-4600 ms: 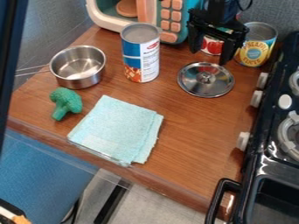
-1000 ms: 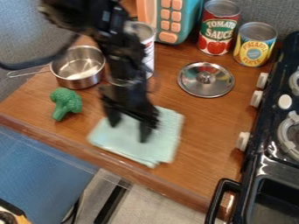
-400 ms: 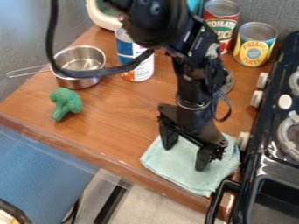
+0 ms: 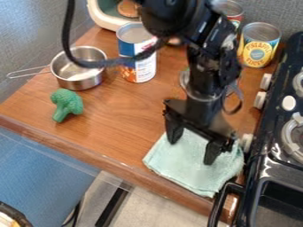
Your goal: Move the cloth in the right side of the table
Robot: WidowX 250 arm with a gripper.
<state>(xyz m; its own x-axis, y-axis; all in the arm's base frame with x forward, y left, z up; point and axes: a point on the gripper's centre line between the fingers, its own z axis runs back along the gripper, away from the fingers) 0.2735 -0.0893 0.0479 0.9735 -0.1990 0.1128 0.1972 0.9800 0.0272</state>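
The gripper [image 4: 190, 150] hangs over the upper part of the cloth, its two fingers spread wide apart with nothing held between them. Folded and pale green, the cloth [image 4: 192, 170] lies flat at the front right of the wooden table [image 4: 112, 117], beside the stove. Its right edge reaches the stove's side and its lower corner is by the black handle. Part of its upper edge is hidden behind the gripper.
A metal pot [image 4: 79, 73] and green broccoli [image 4: 66, 104] stand at the left. Behind are a blue-and-white can [image 4: 137, 55], a yellow can [image 4: 258, 46] and a partly hidden red can [image 4: 232, 11]. The stove [image 4: 278, 146] borders the right.
The cloth has slid from the front middle to the right with the gripper moving along over it. Since the latest earlier frame, the gripper has risen slightly while the cloth stayed nearly in place.
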